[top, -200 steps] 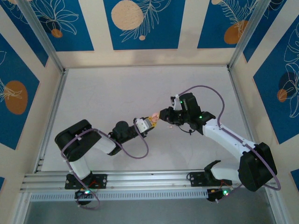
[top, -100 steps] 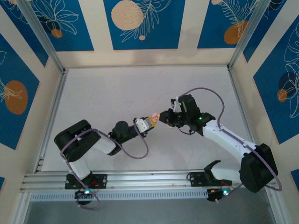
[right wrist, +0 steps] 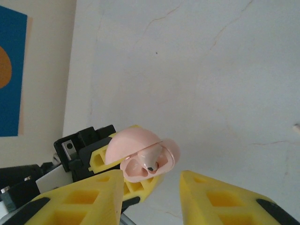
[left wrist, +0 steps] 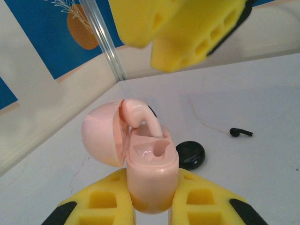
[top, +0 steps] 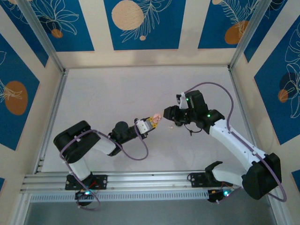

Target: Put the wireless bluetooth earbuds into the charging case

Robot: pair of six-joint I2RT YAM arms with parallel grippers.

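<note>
Status: left gripper (left wrist: 152, 190) pinches the open charging case (left wrist: 152, 164), one pink bud (left wrist: 140, 115) lying askew on top, one slot empty; right gripper (right wrist: 151, 183) spread, holding nothing; black earbud (left wrist: 240, 132) lies on table (left wrist: 262, 84), not yet inserted.

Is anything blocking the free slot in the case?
Nothing visible blocks it. The charging case, held in the left gripper, has its lid swung back; the slot beside the pink earbud lies bare. The right gripper hangs close by, jaws apart.
</note>
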